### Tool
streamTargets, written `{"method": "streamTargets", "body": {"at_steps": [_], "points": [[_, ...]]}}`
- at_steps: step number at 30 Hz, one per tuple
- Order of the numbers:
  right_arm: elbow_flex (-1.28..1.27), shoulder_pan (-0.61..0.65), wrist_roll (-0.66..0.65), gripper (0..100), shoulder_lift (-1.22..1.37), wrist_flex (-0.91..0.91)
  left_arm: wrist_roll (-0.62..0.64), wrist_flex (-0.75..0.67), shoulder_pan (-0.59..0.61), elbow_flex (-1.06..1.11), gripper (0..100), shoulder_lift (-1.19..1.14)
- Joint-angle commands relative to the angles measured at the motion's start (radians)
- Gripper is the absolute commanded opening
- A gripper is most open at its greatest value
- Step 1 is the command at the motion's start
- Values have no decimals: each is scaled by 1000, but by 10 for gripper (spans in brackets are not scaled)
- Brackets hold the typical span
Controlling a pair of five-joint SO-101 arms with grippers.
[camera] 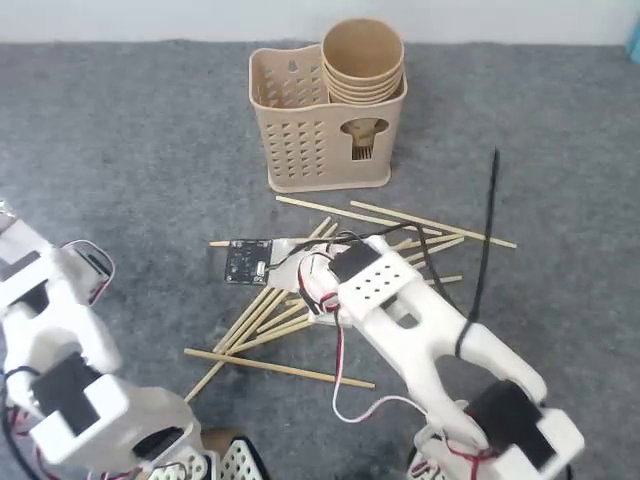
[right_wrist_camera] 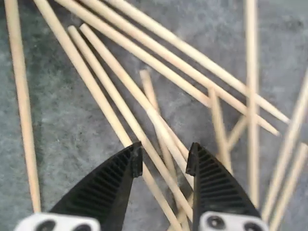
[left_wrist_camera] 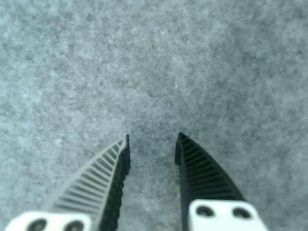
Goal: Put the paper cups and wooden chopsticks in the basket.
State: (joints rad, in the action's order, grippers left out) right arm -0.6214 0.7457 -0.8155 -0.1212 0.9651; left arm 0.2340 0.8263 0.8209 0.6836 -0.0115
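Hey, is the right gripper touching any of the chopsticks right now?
Cannot tell. The right wrist view shows the open right gripper straddling the chopsticks, fingertips overlapping them, but neither contact nor a gap is plain.

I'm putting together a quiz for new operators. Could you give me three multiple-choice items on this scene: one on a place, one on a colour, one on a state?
1. Where is the stack of brown paper cups?
A) in the beige perforated plastic basket
B) lying on the table
C) in a pincer

2. What colour is the soft felt table cover?
A) green
B) grey
C) red

3. How is the right pincer over the loose wooden chopsticks?
A) shut on one
B) open
C) shut on a cup

Answers:
1 A: the cups stand stacked in the basket's right compartment.
2 B: the cover is grey throughout.
3 B: the right wrist view shows it spread above the sticks.
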Motion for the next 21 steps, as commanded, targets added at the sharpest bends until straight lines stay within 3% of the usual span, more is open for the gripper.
{"method": "streamTargets", "body": {"at_steps": [1,7,11,21], "points": [[17,24,-21,169,61,-64,-9,-14,5,-38,150,5],[71,2,-21,161,117,-74,-9,-14,5,-38,150,5],[77,-8,-15,9,68,-73,-9,-14,5,-38,150,5],[80,-8,-15,8,-245,85,-9,-14,3,-38,150,5]]}}
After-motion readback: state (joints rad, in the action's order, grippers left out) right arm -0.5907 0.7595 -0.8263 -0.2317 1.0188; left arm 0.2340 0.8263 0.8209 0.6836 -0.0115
